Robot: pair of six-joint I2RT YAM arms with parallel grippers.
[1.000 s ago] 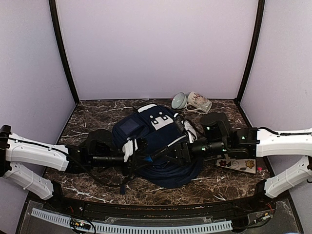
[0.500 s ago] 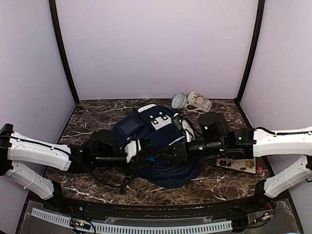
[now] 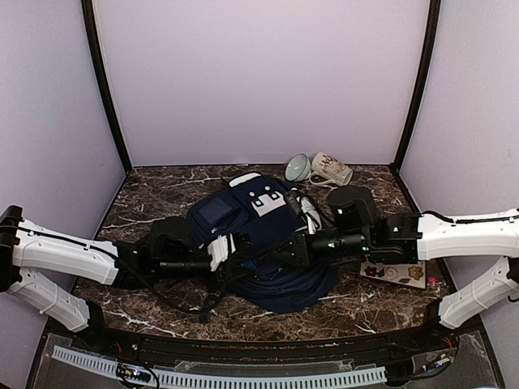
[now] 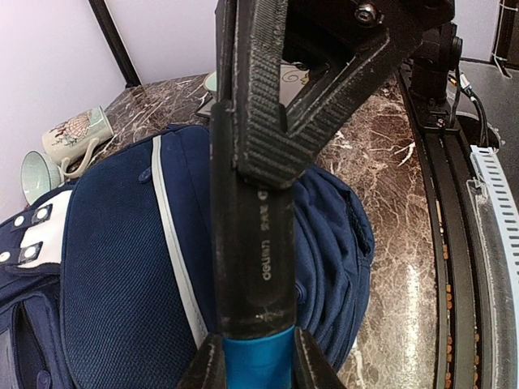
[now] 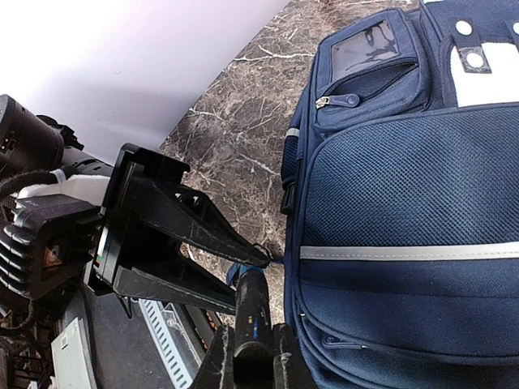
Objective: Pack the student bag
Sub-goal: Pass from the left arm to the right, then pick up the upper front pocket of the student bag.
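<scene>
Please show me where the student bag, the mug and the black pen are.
student bag (image 5: 405, 186), right wrist view, mesh front panel.
mug (image 3: 331, 169), top external view, patterned side.
black pen (image 4: 255, 267), left wrist view, barrel beside the lettering.

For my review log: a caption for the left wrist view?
Left fingers and right fingers pinch a black tool above the student bag.

The bag (image 3: 253, 217) lay mid-table (image 3: 154, 194), the left arm (image 3: 65, 255) reaching in from 9 o'clock, the right arm (image 3: 462, 235) from 3. A bowl (image 3: 297, 168) and mug (image 3: 332, 169) sat at its 1 o'clock.
</scene>
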